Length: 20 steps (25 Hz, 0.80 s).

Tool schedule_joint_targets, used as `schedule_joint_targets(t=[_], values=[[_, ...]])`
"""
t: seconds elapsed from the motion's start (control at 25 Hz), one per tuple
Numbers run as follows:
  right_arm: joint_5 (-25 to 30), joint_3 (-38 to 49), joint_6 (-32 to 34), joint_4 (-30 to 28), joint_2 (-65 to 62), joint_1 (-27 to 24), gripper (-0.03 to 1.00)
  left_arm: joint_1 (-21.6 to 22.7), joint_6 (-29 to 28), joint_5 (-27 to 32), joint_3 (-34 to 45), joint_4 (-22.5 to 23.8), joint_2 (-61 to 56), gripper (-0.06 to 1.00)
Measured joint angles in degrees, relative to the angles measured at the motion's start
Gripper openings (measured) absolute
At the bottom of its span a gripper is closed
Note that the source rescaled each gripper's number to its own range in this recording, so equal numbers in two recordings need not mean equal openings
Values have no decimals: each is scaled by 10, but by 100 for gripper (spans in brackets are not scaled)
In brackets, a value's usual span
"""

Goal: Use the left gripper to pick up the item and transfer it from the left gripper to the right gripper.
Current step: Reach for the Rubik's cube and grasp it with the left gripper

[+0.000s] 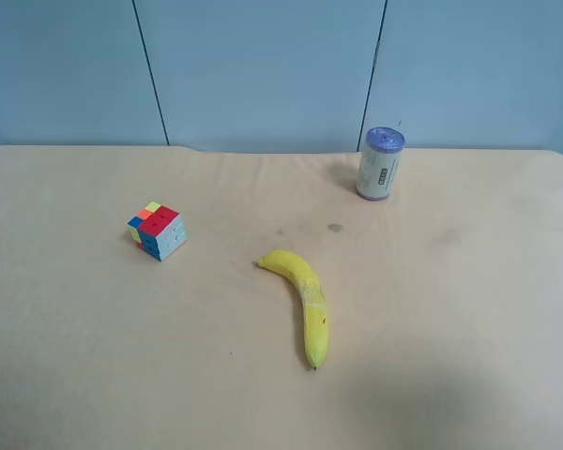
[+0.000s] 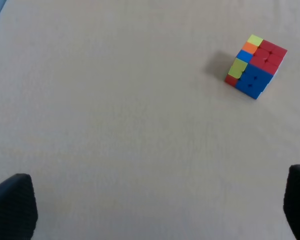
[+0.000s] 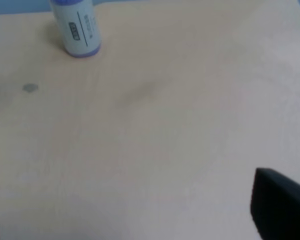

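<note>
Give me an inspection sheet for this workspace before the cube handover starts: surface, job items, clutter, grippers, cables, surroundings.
Surface: tan table, with a small dark spot near the middle.
Job's things: puzzle cube resting on the table, untouched and apart from the other objects.
Clutter: banana lying near the middle; white can with a purple lid, upright toward the back.
Grippers: left gripper has its jaws wide open and empty, with the cube in its view but not between them; right gripper has its jaws wide open and empty, with the can in its view.
Cables: nothing seen.
Surroundings: blue-grey panelled wall behind the table.
</note>
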Motion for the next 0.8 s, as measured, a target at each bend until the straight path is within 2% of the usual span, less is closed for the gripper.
schedule_joint_targets(t=[0.8], values=[[0,0,0,0,0,0,100,0,0,0,0,0,0,100]])
